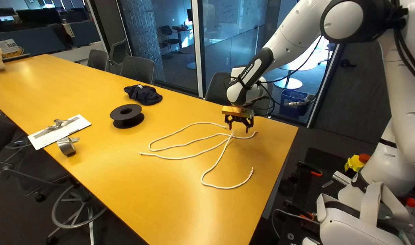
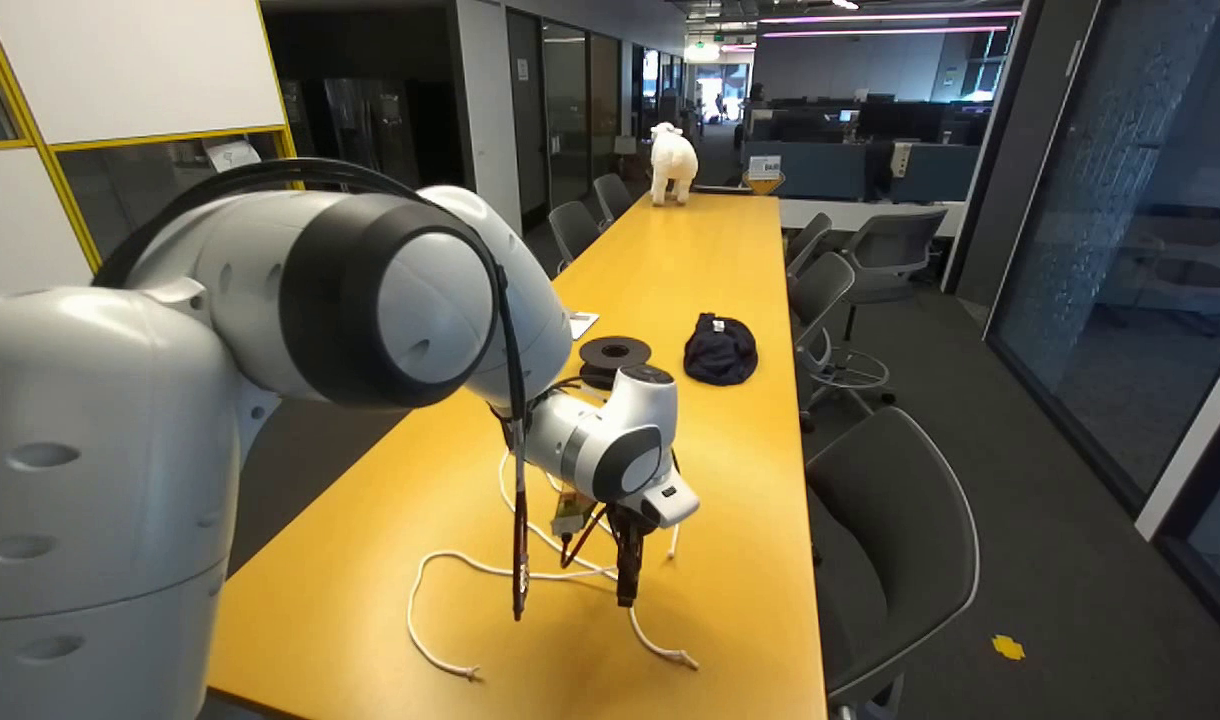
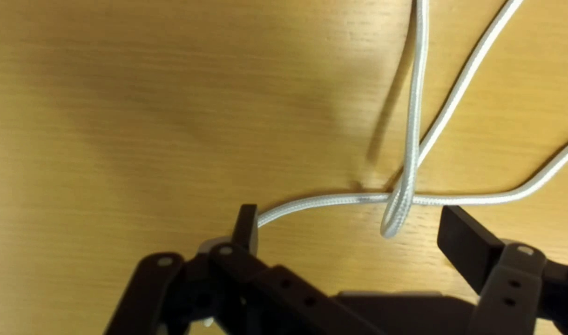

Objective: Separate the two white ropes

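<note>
Two thin white ropes lie on the yellow table. The looped rope has its ends on the side toward the gripper. The folded rope bends near the gripper and crosses the looped rope there. In the wrist view, the bend of the folded rope lies over the looped rope. Part of the bend seems slightly raised, with a shadow beside it. My gripper is open and empty above this crossing; the bend shows between its fingers in the wrist view. In an exterior view the arm hides part of the ropes.
A black spool and a dark cloth cap sit on the table beyond the ropes. A white board and a silver tape roll lie near the long edge. Chairs stand alongside.
</note>
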Motion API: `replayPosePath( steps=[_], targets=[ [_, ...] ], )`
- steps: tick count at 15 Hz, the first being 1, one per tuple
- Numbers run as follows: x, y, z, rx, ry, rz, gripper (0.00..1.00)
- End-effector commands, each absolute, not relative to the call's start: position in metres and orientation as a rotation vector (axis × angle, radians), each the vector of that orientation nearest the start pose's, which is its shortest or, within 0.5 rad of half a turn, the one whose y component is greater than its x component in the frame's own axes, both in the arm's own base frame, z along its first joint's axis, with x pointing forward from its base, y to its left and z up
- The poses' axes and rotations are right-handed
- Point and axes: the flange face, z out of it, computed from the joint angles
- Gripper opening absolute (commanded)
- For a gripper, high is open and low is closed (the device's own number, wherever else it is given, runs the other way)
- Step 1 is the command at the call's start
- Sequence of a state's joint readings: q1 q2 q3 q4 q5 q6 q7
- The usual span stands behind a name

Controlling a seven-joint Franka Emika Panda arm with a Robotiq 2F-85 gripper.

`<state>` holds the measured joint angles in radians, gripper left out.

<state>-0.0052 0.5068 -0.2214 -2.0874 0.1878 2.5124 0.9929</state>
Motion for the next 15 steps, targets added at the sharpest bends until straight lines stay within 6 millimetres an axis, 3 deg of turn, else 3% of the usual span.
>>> replayPosePath(
  steps=[1,9,15],
  targets=[
    [0.571,-0.135,0.167,-2.44,2.096,0.066,1.0],
    [0.566,-0.124,0.152,-2.437,2.186,0.15,1.0],
    [0.57,-0.124,0.155,-2.427,2.166,0.143,1.0]
  ],
)
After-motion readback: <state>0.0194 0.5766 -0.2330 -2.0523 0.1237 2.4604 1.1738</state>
